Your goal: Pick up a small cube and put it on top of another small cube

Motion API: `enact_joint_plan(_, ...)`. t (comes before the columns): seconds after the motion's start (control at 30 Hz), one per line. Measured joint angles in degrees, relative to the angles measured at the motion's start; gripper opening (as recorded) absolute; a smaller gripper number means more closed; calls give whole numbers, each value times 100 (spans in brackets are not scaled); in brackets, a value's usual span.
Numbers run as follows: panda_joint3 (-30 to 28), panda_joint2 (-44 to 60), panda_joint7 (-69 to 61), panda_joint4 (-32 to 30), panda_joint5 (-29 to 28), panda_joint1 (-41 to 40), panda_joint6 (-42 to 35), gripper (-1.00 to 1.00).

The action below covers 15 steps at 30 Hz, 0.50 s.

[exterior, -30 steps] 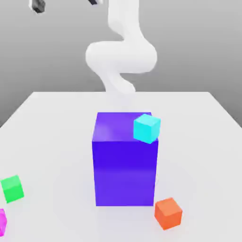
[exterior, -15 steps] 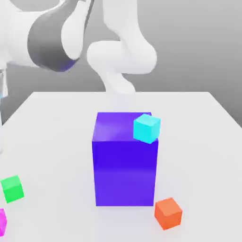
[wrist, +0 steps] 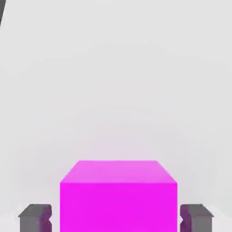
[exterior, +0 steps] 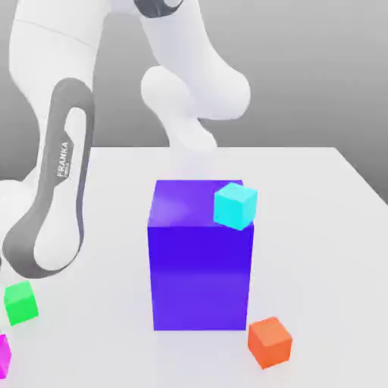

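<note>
The small cube (wrist: pixel 118 199), bright magenta, sits on the white table between my gripper's (wrist: pixel 115 217) two dark fingertips (wrist: pixel 35 217). The gripper straddles it, with a narrow gap showing on each side. In the exterior view this magenta cube (exterior: pixel 3 356) peeks in at the left edge near the front, and the arm's forearm (exterior: pixel 57 197) slants down toward that corner. A small green cube (exterior: pixel 20 302) lies just behind the magenta one.
A big blue-violet block (exterior: pixel 198 258) stands mid-table with a cyan cube (exterior: pixel 236 204) at its top right edge. An orange cube (exterior: pixel 270 342) lies in front of the block's right corner. The white table (exterior: pixel 318 227) extends to the exterior view's right.
The arm has swung down from above into the exterior view's left front, over the magenta cube. None of the cubes has moved.
</note>
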Motion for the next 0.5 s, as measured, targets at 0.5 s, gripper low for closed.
enact_joint_plan(0.5, -927, -2094, 1938, -1528, -415, 264, -570, -100)
